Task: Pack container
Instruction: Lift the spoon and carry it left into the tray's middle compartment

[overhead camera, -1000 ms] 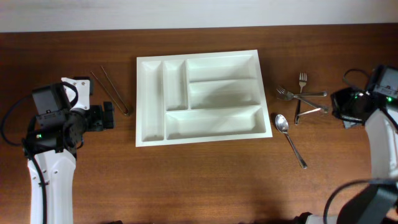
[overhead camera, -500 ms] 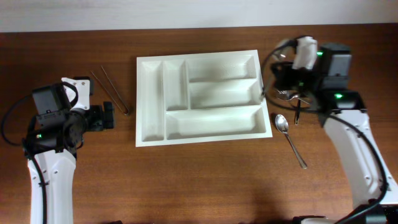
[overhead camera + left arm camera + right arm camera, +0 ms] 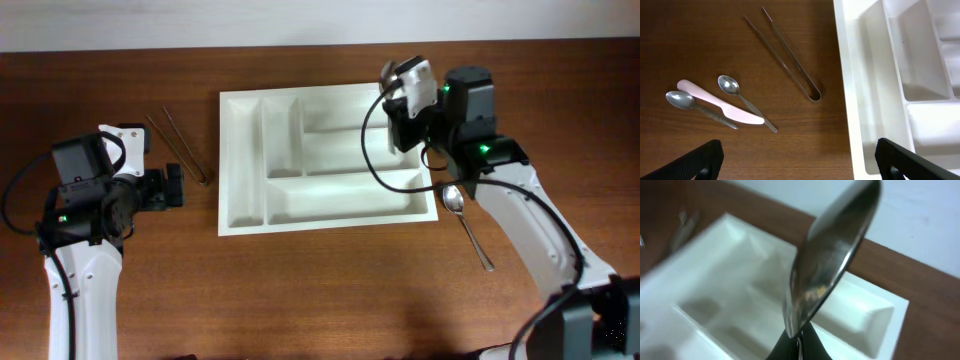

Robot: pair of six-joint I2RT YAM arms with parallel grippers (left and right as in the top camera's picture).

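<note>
White plastic tray [image 3: 283, 140] lies mid-worktop [image 3: 320, 300]. From above, the right arm covers its far right corner, and the right wrist shows it only as a blur. The left wrist view cuts off most of it. Wood shows on every side of the tray.

Right tool [image 3: 799, 347] is pinched together on a spoon [image 3: 832, 250], bowl up, over the tray. Left tool [image 3: 800, 160] stands wide apart, holding nothing, left of the tray. Near it lie tongs [image 3: 812, 95], a pink knife [image 3: 722, 102] and two small spoons [image 3: 681, 100]. A loose spoon [image 3: 455, 199] lies just right of the tray.
</note>
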